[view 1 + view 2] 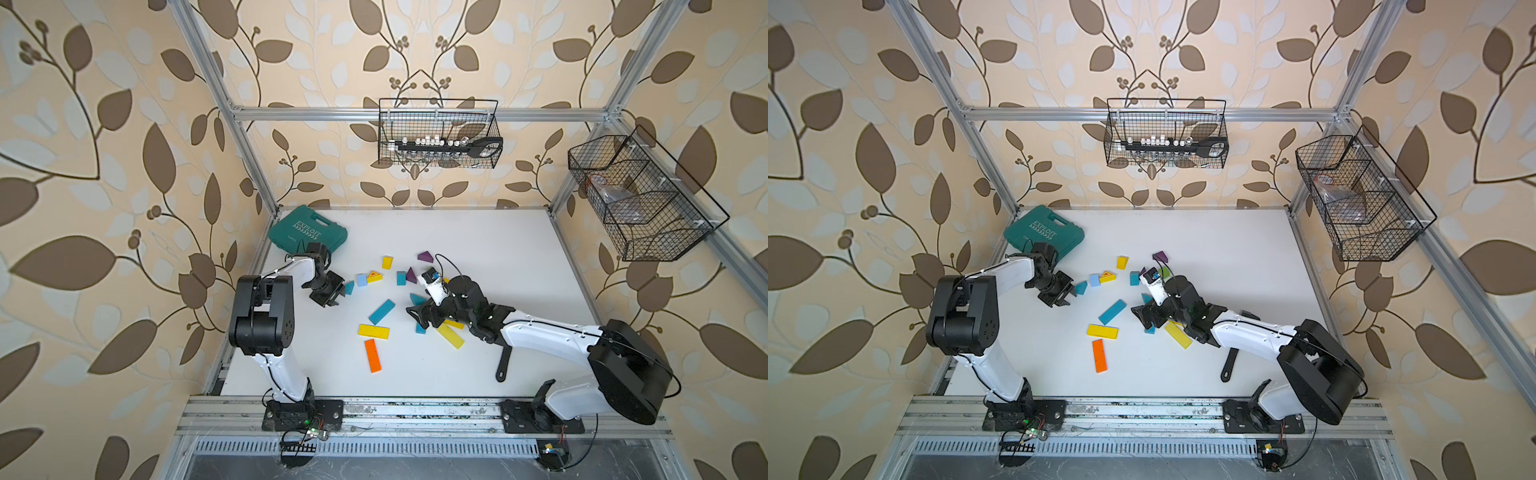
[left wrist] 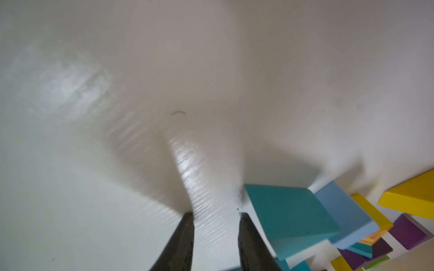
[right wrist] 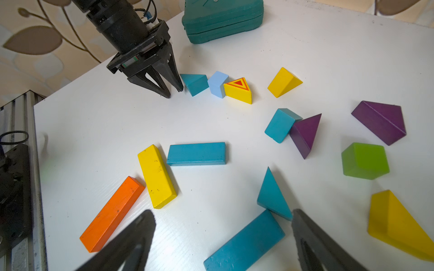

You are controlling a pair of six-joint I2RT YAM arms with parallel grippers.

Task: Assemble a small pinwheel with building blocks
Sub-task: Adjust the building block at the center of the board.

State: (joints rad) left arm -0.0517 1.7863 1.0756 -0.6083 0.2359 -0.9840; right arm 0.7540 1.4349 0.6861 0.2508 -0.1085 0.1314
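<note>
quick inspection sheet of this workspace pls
surface: white table, no spills seen
job's things: building blocks scattered mid-table, no pinwheel formed; teal wedge, pale blue cube, yellow triangle in a tight row
clutter: teal case in far corner; dark wrench beside right arm
grippers: left gripper nearly shut, empty, tips beside teal wedge; right gripper open, empty
cables: loose black wires at front rail
surroundings: leaf wallpaper, aluminium frame, back wire basket, side wire basket

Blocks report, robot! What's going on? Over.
Left jaws nearly shut, empty, beside teal wedge. Right jaws open over teal bar. Blocks scattered, no pinwheel yet. Dark tool beside right arm.
</note>
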